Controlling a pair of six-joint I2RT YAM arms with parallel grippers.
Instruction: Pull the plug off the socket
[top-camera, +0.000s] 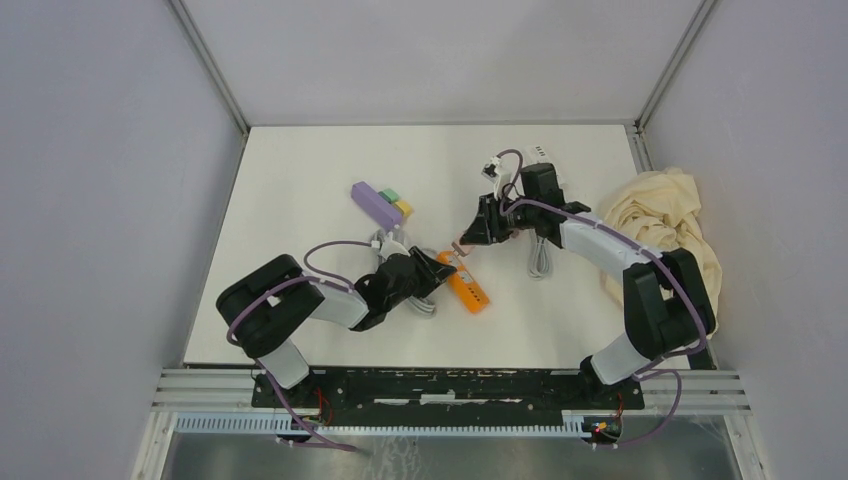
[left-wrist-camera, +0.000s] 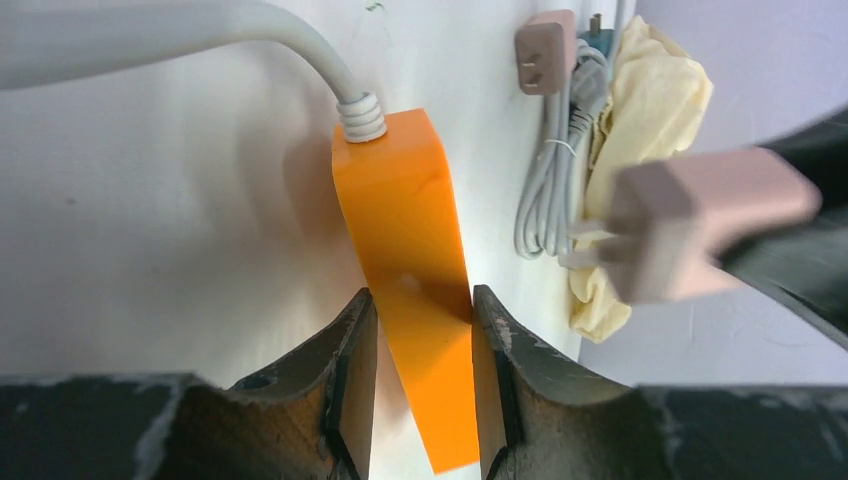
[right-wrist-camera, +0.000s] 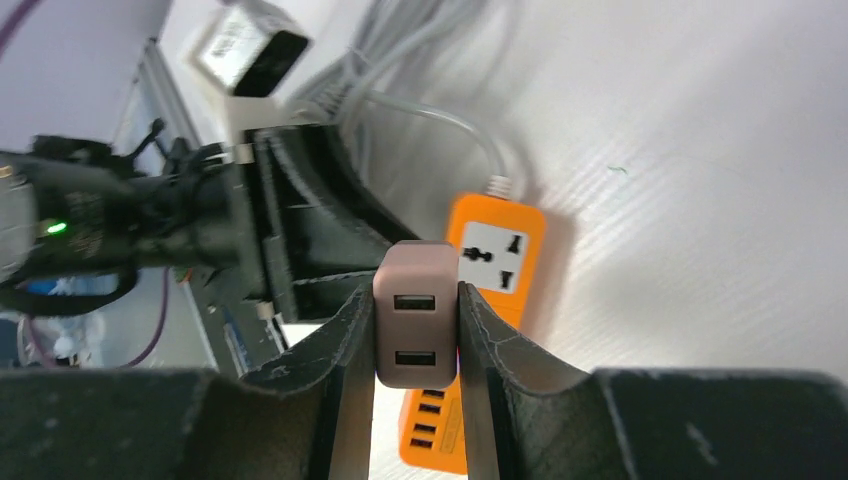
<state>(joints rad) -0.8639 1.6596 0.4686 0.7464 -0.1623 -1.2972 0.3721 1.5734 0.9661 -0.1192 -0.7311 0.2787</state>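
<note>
The orange socket strip (top-camera: 470, 290) lies on the white table with a grey cord at its far end. My left gripper (top-camera: 443, 270) is shut on the strip's sides, which shows in the left wrist view (left-wrist-camera: 405, 220), fingertips (left-wrist-camera: 360, 330) on either side. My right gripper (top-camera: 470, 235) is shut on a pinkish-brown USB plug (right-wrist-camera: 416, 310) and holds it just above the strip (right-wrist-camera: 497, 250). In the left wrist view the plug (left-wrist-camera: 700, 215) hangs in the air with its prongs bare, apart from the socket.
A purple block (top-camera: 375, 203) with green and yellow blocks lies at the middle back. A coiled grey cable (top-camera: 540, 258) and another plug (left-wrist-camera: 545, 55) lie to the right. A cream cloth (top-camera: 665, 225) is bunched at the right edge. A white adapter (top-camera: 490, 167) sits at the back.
</note>
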